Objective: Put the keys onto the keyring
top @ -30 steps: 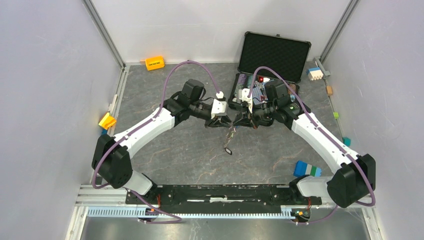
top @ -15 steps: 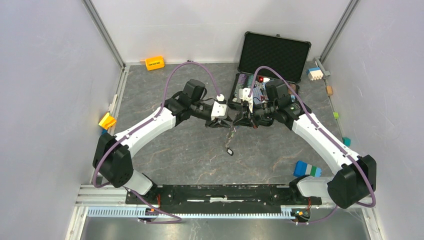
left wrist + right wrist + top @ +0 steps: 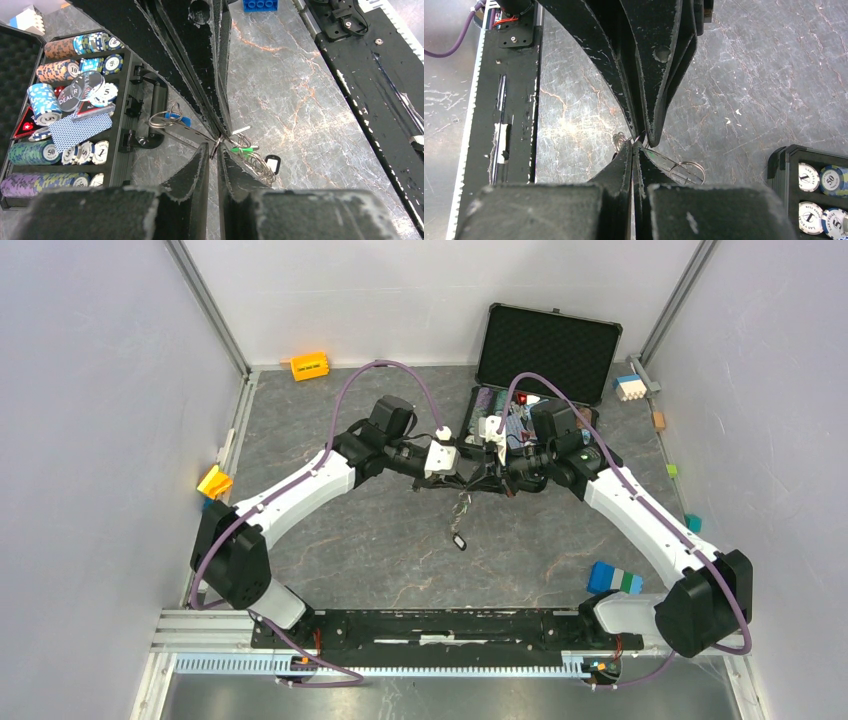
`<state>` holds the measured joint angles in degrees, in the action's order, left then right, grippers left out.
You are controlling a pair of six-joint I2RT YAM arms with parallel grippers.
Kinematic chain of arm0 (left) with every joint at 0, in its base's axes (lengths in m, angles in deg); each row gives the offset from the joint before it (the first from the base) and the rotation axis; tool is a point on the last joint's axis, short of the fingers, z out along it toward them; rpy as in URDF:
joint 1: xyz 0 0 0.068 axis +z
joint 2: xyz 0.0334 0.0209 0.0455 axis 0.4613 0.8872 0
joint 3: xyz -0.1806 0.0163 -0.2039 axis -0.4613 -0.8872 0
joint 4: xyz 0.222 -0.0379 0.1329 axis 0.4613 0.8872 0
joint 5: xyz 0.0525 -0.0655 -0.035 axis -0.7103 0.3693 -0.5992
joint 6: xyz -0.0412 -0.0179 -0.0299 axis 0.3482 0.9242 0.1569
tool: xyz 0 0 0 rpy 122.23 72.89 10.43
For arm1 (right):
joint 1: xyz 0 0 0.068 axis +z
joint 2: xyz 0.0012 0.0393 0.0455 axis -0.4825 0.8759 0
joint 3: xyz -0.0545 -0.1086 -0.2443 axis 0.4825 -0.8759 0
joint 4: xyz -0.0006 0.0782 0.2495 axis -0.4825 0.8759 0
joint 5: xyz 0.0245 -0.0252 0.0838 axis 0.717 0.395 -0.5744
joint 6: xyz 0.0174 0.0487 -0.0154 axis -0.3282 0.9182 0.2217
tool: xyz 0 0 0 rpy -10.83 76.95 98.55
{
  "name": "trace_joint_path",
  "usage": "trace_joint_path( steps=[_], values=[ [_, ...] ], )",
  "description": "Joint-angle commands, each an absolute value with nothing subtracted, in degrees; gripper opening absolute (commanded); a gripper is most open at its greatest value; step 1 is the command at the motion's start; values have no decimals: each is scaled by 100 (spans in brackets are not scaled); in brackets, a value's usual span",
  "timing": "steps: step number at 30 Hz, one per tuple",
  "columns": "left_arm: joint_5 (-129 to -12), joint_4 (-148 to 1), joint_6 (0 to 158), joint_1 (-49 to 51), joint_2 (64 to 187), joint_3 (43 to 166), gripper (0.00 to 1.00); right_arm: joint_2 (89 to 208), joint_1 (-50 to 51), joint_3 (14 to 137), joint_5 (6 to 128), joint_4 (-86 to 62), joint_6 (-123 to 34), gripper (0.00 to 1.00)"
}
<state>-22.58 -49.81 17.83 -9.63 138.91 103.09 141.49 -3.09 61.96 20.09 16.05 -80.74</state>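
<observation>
Both grippers meet tip to tip above the middle of the table. My right gripper (image 3: 633, 145) (image 3: 478, 480) is shut on the keyring, whose thin wire loop and round ring (image 3: 687, 172) stick out beside its tips. Below hang the keyring's chain (image 3: 256, 164), green tag (image 3: 244, 148) and dark fob (image 3: 271, 163) (image 3: 458, 541). My left gripper (image 3: 215, 148) (image 3: 455, 481) has its jaws nearly together on a thin silver sliver seen edge-on, apparently a key (image 3: 216, 144), right against the right fingers (image 3: 215, 100).
An open black case (image 3: 545, 350) with stacked poker chips (image 3: 45, 100) and a handle (image 3: 159, 100) lies just behind the grippers. A blue block (image 3: 612, 578), an orange block (image 3: 309, 366) and a yellow one (image 3: 214, 482) lie around. The black rail (image 3: 450, 625) lines the near edge.
My left gripper has slid a little to the right, up against the right gripper's tips, and its jaws have narrowed. The right arm and the hanging chain have barely moved.
</observation>
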Motion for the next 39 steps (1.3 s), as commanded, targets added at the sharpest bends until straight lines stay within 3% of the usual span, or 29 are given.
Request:
trace_joint_path(
  steps=[1, 5, 12, 17, 21, 39],
  values=[
    [-2038, -4944, 1564, -1001, 13880, 10521, 14, 13965, -290, 6190, 1838, 1325, -7978, 0],
    [-1943, -4843, 1532, -1015, 13848, 10519, 2, 13955, -284, 6162, 1897, 1295, -7939, 0],
    [-1810, -4770, 1812, -1014, 13633, 10398, 2, 13952, -288, 6176, 1977, 1290, -7890, 0],
    [-2113, -5424, 2818, -993, 13390, 10097, 2, 13957, -294, 6320, 2055, 1486, -7973, 28],
    [-2163, -5584, 3128, -956, 13201, 9970, 2, 13914, -331, 6472, 2128, 1776, -8208, 42],
    [-2271, -6867, 4976, -806, 12817, 9547, 2, 13737, -356, 6700, 1294, 2912, -9290, 53]
  ],
)
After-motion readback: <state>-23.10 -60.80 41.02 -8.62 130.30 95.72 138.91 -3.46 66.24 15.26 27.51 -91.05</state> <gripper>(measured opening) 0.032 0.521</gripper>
